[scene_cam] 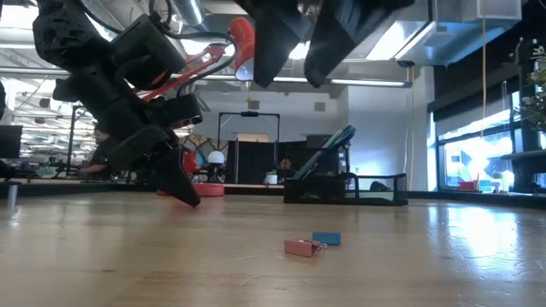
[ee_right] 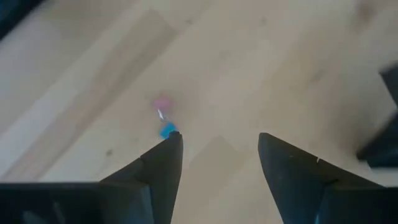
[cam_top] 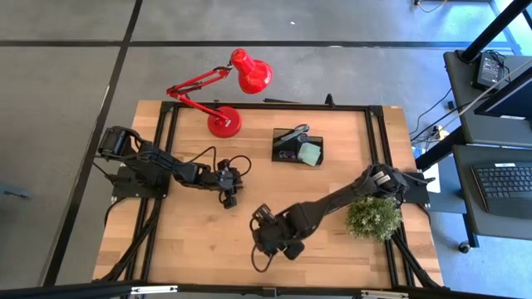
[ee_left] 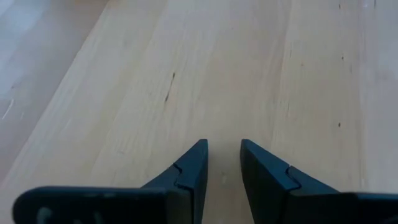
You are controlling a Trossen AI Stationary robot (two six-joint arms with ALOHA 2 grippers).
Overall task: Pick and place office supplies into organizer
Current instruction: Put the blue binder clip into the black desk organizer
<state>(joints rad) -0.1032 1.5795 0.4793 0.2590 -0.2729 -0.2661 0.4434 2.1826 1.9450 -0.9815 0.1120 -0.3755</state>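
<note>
**Two small clips on bare wood, my jaws empty above them**

The pink clip (scene_cam: 301, 247) and the blue clip (scene_cam: 327, 239) lie side by side, touching or nearly so, on the wooden table (cam_top: 199, 241), a little below the centre of the low frame. From my right wrist they show as a pink blur (ee_right: 161, 104) and a blue one (ee_right: 168, 131) left of centre, the blue one just beside the tip of one of my fingers (ee_right: 163, 163). In the high view I cannot pick them out.

My right gripper (cam_top: 264, 249) hangs over the lower middle of the table in the high frame, jaws about half open with only wood between them, holding nothing.

My left gripper (cam_top: 230, 193) sits left of centre in the high frame, tilted down with its tip low to the wood in the low view (scene_cam: 183, 189). Its jaws stand a narrow gap apart, with nothing in them.

The black organizer (cam_top: 298, 146) stands upper centre of the high frame, well apart from both clips. A pale green sticky-note pad (cam_top: 310, 154) lies in its right part, and scissors (cam_top: 293, 133) show in its upper left part. The red desk lamp (cam_top: 224, 123) stands to its left, and a green plant (cam_top: 374, 218) sits at the right edge of the table, beside my right arm.
</note>
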